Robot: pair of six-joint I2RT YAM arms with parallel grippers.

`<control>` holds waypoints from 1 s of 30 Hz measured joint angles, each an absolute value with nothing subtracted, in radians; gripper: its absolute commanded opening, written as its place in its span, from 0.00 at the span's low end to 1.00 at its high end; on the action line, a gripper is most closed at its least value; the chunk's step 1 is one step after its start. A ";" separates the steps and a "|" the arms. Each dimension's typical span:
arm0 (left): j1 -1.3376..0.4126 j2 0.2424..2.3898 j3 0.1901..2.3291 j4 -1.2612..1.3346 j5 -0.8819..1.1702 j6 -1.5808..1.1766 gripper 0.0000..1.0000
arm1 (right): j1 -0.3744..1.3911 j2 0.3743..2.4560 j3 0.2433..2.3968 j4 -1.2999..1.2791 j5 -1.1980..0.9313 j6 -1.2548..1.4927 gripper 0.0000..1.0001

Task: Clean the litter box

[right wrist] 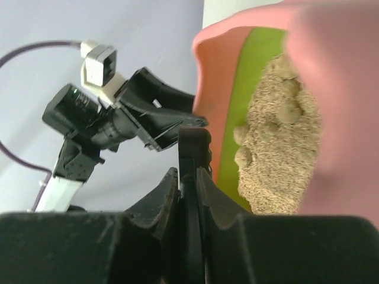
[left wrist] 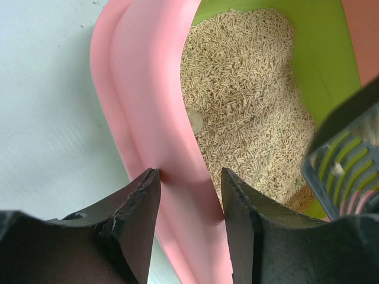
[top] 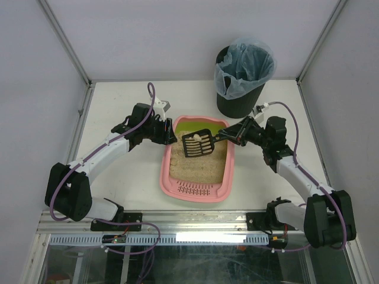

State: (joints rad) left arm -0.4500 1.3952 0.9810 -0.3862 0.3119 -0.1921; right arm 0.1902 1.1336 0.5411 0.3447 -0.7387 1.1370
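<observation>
Nearest the top camera, the left arm's base (top: pixel 106 208) and the right arm's base (top: pixel 284 213) sat at the worktop's (top: pixel 130 177) near edge. Between the 2 arms lay the pink litter box (top: pixel 195 192), slotted rim toward the bases and lime-green end away. The left pincer (top: pixel 169 136) met its far left rim. The right pincer (top: pixel 234 135) was closed on the handle of a black slotted scoop (top: pixel 198 144), which hung over the litter (top: pixel 195 165) carrying 1 pale clump. A black bin (top: pixel 240 89) with a bluish bag stood apart, beyond the box's far right corner.

From the left wrist, the left pincer (left wrist: pixel 188 174) gripped the pink rim, 1 finger outside the wall and 1 inside. Beige pellets lay beside the bare green end, and the scoop's slotted head showed at the right.

From the right wrist, the right pincer (right wrist: pixel 188 177) clamped the upright scoop handle. Clumps showed in the litter to the right.
</observation>
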 measured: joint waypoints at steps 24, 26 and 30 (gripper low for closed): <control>-0.450 1.396 0.981 -0.388 0.306 -0.191 0.47 | 0.161 1.101 0.673 0.174 -0.679 1.106 0.00; -0.450 1.396 0.981 -0.388 0.305 -0.191 0.48 | 0.155 1.104 0.733 0.144 -0.661 1.106 0.00; -0.450 1.396 0.981 -0.392 0.301 -0.191 0.48 | 0.122 1.134 0.883 0.099 -0.632 1.111 0.00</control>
